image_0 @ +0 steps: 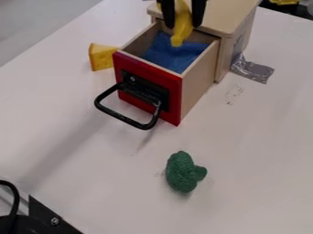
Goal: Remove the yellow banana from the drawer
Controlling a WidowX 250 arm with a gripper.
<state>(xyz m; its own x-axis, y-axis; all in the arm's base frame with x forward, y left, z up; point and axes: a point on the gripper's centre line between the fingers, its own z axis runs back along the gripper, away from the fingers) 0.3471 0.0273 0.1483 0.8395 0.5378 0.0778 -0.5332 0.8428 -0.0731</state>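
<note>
Yellow plastic-looking cheese wedge [101, 56] on the white bench [67, 98], just beside the drawer [197, 75], on the side facing the bench's far-left edge. Blue cloth [172, 52] inside the drawer. Crinkled silver tape [252, 69] on the bench, drawer's right side, dark scuffs [233, 93] near it. Green bumpy toy broccoli [183, 172] toward the bench's near side, well apart from the rest.

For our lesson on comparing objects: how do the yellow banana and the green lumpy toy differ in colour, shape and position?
The banana is yellow, while the lumpy toy is green. The banana is long and slim; the lumpy toy is squat and rounded. The banana hangs in the gripper, its lower end over the open drawer; the lumpy toy rests on the table.
</note>
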